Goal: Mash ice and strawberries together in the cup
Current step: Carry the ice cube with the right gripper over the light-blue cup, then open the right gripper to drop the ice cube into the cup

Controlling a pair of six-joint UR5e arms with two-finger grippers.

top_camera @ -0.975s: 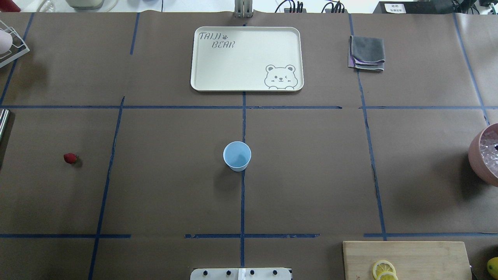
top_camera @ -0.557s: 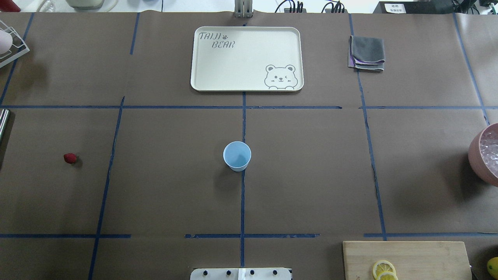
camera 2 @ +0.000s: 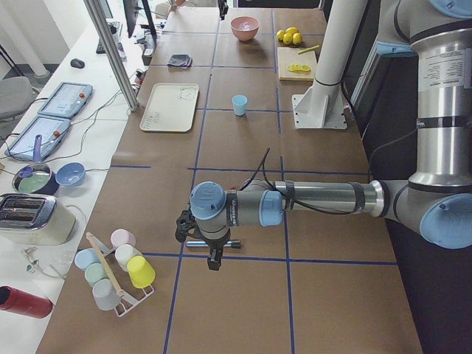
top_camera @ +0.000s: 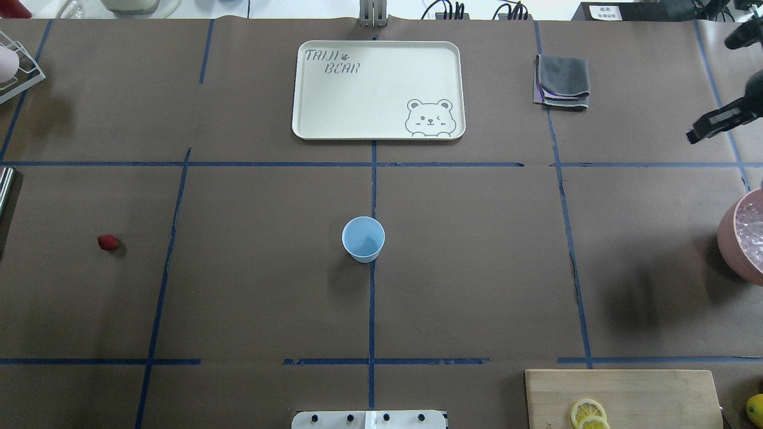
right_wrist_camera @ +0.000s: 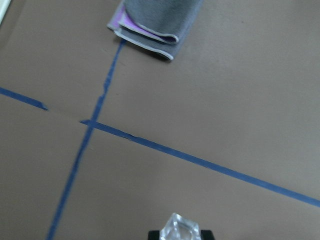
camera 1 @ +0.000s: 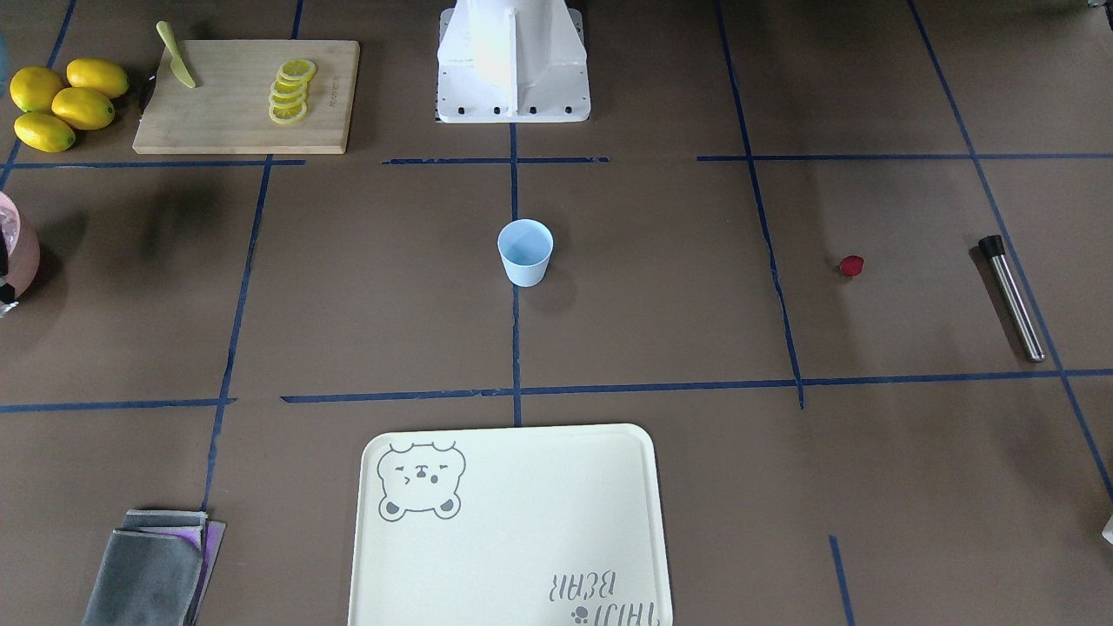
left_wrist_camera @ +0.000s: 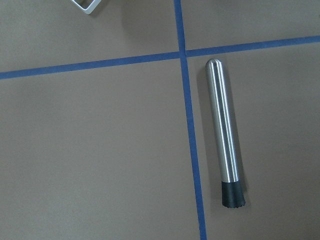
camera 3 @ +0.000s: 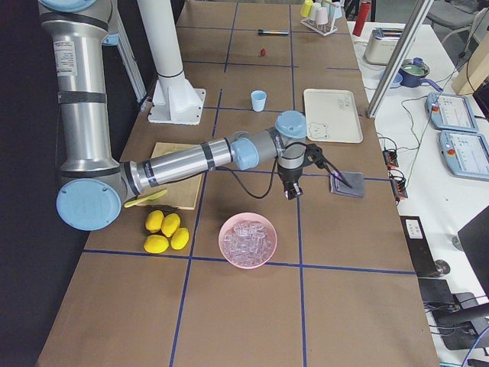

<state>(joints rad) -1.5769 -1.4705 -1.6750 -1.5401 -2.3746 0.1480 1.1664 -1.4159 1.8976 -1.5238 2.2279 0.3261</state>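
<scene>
The right end effector (right_wrist_camera: 179, 235) is clamped on an ice cube (right_wrist_camera: 178, 226)
It hangs above the tabletop (right_wrist_camera: 225, 100) near a folded cloth (right_wrist_camera: 155, 20). The cup (top_camera: 363, 238) stands upright at the centre, the strawberry (top_camera: 107, 242) well apart on the robot's left. The left end effector (camera 2: 214, 264) hovers over a metal rod (left_wrist_camera: 223, 135) (fingers apart or together, I cannot tell).

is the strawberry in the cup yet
No, the strawberry sits well apart from the cup, whose inside shows only bare blue.
</scene>
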